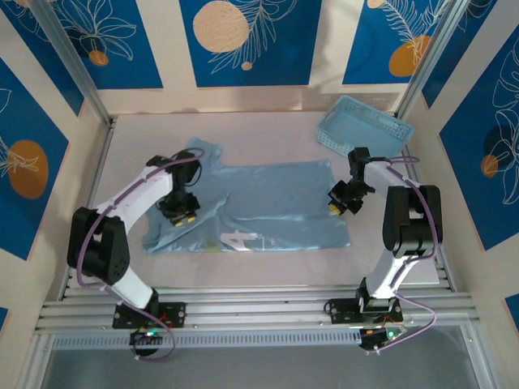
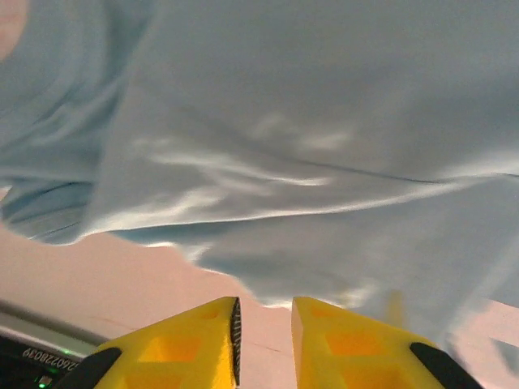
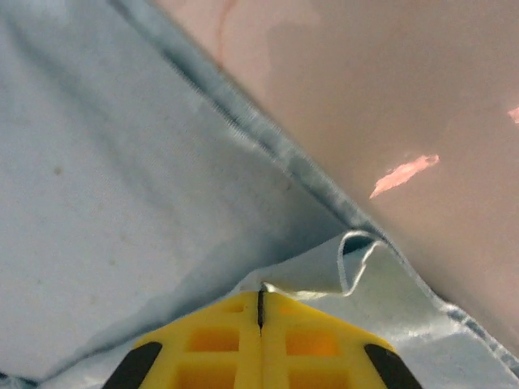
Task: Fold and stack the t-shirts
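Hem at the right end of the t-shirt (image 1: 272, 207), lying flat mid-frame with its long axis left-right, is pinched by my right gripper (image 3: 261, 293); the left gripper (image 2: 263, 306), slightly parted, hovers just short of the cloth.

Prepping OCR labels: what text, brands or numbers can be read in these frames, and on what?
t-shirt, white print by its near edge: too small to read.
dark unit at the bottom left of the left wrist view, white digits: upside down and blurred, not readable with confidence.
Nothing else carries legible text.
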You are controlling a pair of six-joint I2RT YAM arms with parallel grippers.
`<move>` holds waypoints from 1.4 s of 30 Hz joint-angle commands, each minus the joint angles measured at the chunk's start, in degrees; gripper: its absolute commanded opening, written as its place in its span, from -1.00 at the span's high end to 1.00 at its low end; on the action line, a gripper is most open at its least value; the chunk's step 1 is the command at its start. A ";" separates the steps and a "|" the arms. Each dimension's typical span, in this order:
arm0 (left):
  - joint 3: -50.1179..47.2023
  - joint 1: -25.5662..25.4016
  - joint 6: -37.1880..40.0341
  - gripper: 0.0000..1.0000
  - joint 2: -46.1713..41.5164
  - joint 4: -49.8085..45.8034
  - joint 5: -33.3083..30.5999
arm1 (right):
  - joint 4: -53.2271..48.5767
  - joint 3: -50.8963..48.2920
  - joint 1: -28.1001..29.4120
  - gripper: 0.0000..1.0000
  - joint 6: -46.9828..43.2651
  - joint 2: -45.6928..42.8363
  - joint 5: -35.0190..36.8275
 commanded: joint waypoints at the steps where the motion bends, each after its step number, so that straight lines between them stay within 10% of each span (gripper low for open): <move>1: -4.88 4.50 0.30 0.54 -4.71 -0.31 2.10 | 1.36 1.91 -0.90 0.96 -1.49 4.23 0.73; 21: -6.80 13.69 20.47 0.04 -0.33 17.94 2.07 | -3.52 -4.80 3.74 0.54 -3.15 -10.84 -1.22; 34: -4.72 14.61 21.54 1.00 4.36 20.17 -2.10 | -3.70 -10.76 4.36 0.51 -2.30 -14.67 -1.74; 42: 1.22 14.76 24.45 1.00 5.73 16.04 -8.24 | -4.66 -9.32 4.47 0.53 -2.65 -10.79 -0.62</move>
